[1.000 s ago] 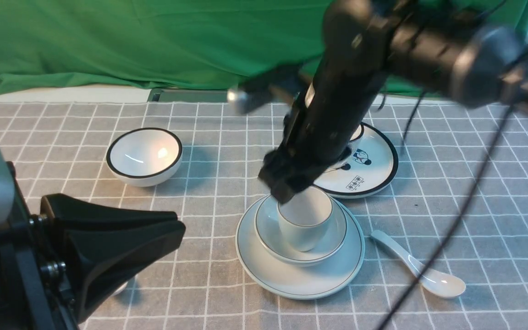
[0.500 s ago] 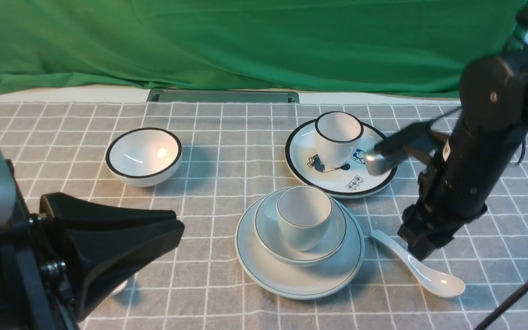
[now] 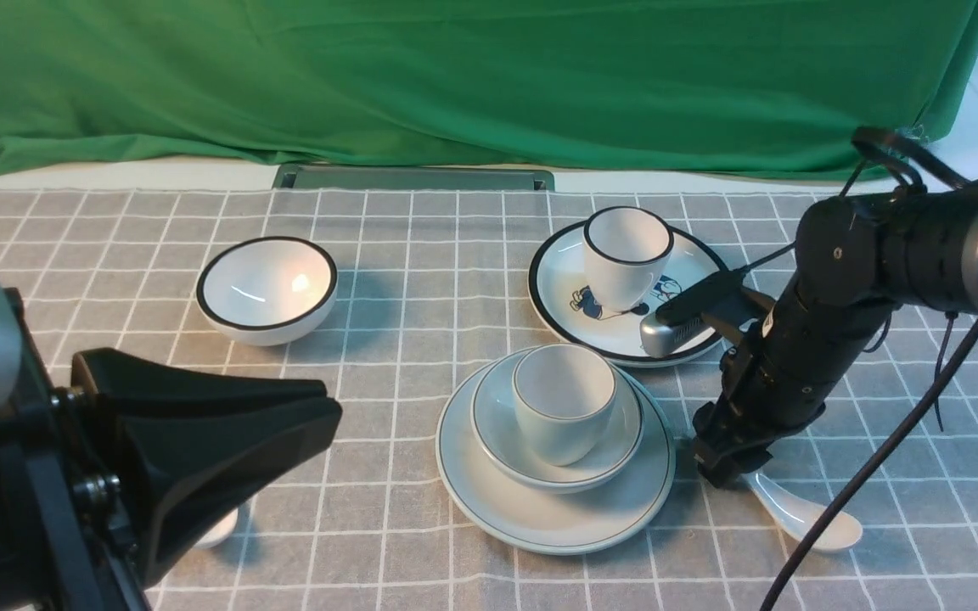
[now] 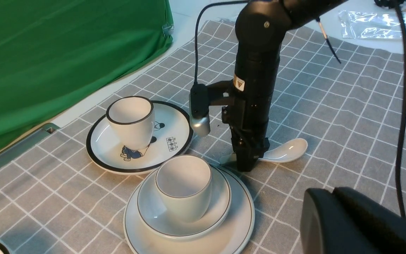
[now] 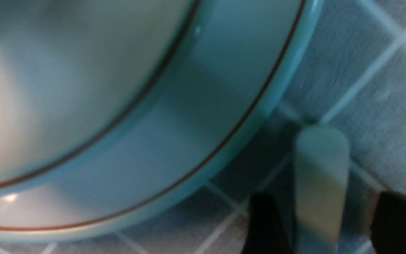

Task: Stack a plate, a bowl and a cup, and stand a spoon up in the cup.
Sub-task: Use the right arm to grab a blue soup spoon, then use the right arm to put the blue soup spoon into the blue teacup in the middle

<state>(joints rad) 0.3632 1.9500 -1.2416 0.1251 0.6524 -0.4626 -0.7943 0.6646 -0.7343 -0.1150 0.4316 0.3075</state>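
The plate [image 3: 557, 526] sits at the table's front centre with the bowl [image 3: 497, 424] on it and the cup [image 3: 561, 403] upright in the bowl. The spoon [image 3: 812, 518] lies flat on the cloth just right of the plate. My right gripper [image 3: 722, 471] points down over the spoon's handle end. In the right wrist view its fingers [image 5: 263, 222] stand open on either side of the handle [image 5: 321, 169], with a gap on each side, next to the plate's rim [image 5: 224, 106]. My left gripper [image 3: 332, 416] is shut and empty at the front left.
A black-rimmed bowl [image 3: 266, 288] stands at the back left. A black-rimmed cup [image 3: 627, 255] stands on a cartoon plate [image 3: 693, 305] behind the stack. A white object [image 3: 222, 530] shows partly under my left gripper. The right arm's cable [image 3: 879, 458] hangs over the spoon's bowl.
My right arm has left the cup, swung right and come down over the spoon's handle. The cup stays in the bowl. The left arm has not moved.
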